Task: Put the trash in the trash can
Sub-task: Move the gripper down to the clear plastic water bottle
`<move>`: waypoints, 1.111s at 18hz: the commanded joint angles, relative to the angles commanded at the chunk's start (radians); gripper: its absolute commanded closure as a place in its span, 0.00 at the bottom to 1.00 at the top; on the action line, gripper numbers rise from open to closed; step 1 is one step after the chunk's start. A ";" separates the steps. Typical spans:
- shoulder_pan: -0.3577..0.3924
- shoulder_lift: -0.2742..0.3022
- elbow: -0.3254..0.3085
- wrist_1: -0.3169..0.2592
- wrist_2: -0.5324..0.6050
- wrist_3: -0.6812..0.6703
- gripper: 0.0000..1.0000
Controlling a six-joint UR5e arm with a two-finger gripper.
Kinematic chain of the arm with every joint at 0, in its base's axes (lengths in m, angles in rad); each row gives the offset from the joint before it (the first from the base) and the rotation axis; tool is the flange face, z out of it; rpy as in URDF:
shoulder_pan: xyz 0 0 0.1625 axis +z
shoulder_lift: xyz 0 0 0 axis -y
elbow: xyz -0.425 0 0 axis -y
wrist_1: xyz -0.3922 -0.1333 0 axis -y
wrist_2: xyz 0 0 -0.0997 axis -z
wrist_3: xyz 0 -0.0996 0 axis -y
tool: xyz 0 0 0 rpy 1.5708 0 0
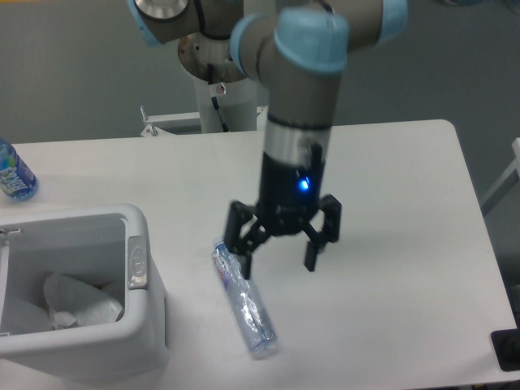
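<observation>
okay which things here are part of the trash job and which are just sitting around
Part of the job: flattened clear bottle on the table; white wad already inside the trash can; open gripper.

Just there: upright blue-label bottle at the left edge.

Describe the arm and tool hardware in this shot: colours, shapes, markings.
Arm: silver-grey cylindrical links with light blue joint caps. Tool: black body below a silver wrist section, a lit blue LED on its front, and two black jointed fingers. No lettering is legible. A thin cable shows at the white base pedestal.

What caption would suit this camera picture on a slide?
Open gripper above the flattened bottle on the table; white wad already in the bin.
</observation>
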 joint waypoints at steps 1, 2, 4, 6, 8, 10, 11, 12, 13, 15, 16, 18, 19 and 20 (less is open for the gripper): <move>-0.002 -0.023 0.000 0.000 0.000 0.000 0.00; -0.003 -0.048 0.002 0.000 0.000 0.000 0.00; -0.006 -0.094 0.003 0.001 0.002 0.000 0.00; -0.028 -0.132 0.012 0.005 0.002 -0.002 0.00; -0.038 -0.155 0.011 0.006 0.005 -0.008 0.00; -0.057 -0.189 0.015 0.008 0.005 -0.014 0.00; -0.066 -0.198 0.018 0.006 0.006 -0.020 0.00; -0.077 -0.201 0.015 0.006 0.005 -0.021 0.00; -0.081 -0.207 0.012 0.008 0.005 -0.020 0.00; -0.086 -0.229 0.014 0.009 0.012 -0.020 0.00; -0.097 -0.236 0.015 0.009 0.027 -0.020 0.00; -0.107 -0.253 0.018 0.009 0.054 -0.021 0.00; -0.107 -0.262 0.020 0.011 0.058 -0.020 0.00; -0.107 -0.267 0.018 0.009 0.064 -0.020 0.00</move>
